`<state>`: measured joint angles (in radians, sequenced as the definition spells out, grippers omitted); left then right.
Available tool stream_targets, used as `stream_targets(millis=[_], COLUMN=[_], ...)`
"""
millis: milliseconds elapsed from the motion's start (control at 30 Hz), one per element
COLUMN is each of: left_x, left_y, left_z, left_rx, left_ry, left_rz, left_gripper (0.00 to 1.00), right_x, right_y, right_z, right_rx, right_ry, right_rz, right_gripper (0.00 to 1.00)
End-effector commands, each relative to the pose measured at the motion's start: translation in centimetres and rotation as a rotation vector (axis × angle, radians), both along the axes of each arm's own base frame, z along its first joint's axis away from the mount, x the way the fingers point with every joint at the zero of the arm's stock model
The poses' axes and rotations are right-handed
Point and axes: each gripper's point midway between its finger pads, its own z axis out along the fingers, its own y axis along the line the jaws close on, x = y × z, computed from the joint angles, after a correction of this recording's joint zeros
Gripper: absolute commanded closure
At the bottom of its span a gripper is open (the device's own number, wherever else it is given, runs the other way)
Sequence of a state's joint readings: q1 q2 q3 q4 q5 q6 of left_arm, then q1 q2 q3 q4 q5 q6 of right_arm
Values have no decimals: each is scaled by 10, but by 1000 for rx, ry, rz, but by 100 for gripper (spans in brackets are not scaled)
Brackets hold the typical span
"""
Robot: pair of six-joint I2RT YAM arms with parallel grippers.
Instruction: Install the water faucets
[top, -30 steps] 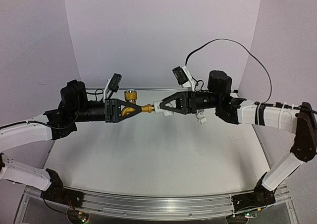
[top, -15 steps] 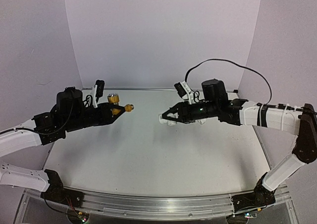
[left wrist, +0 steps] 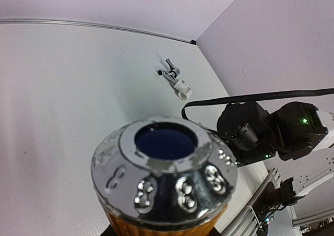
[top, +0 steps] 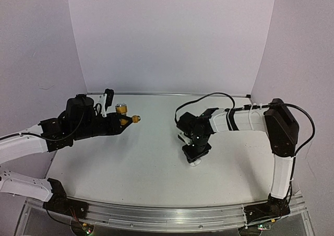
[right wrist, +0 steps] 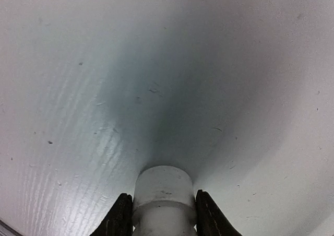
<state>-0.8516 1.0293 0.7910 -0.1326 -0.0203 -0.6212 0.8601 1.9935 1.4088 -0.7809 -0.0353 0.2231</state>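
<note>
As the top camera shows, my left gripper (top: 120, 122) pinches the brass faucet (top: 127, 118), whose spout pokes out past the fingertips. The right gripper (top: 195, 155) points down, clamped on a white fitting (top: 195, 162) just over the table (top: 130, 163).

Left wrist: the faucet's cap (left wrist: 164, 168) fills the view just ahead, and the silver faucet (left wrist: 169, 73) lies well beyond it.

Right wrist: the fitting sits between both fingers (right wrist: 119, 217); I can't tell if it touches the table.

Brass faucet (top: 122, 110) and white fitting (right wrist: 163, 191) no longer meet mid-air; now well apart. Left claw (top: 124, 124) pulls back left and lower, faucet with it. Right claw (top: 194, 153) swings inward, tips down, fitting now pointing at counter (top: 146, 163).
</note>
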Motion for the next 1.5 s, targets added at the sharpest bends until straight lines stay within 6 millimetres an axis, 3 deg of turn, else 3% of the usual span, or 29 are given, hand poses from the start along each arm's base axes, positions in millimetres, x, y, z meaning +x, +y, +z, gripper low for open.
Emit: stream_targets(millis=[0,67,200,333,667,833,967,1100,1267,1467], left_x=[2,2,3,4,-2,-4,-5,-5,-5,-5], left_y=[-5,-6,-7,-9,-10,-9,-8,-9,-10,-12], left_z=[34,35,35,33,33,34,33,33,32,32], left_rx=[-58,-58,-53,-47,-63,-71,-71,-71,-71,-71], left_ry=[-70,-74,-76,-75,-73,-74,-72,-73,-69,-67], left_rz=[-17,-21,-25,-27,-55,-56,-59,-61,-65,-72], left_gripper=[100,100,100,100,100,100,100,100,100,100], right_x=[4,0,-10,-16,1,6,12,7,3,-1], right_y=[-4,-2,2,1,2,5,-6,-3,-5,-2], right_z=[-3,-9,-8,-3,8,4,5,3,1,-5], right_rx=[-69,-63,-15,15,42,35,-18,-8,-19,-22], right_ry=[-11,17,48,46,-56,-43,-79,-50,-38,-15], right_rz=[18,22,32,31,-56,-144,-196,-194,-190,-176], right_gripper=[87,76,43,32,33,33,39,43,39,41])
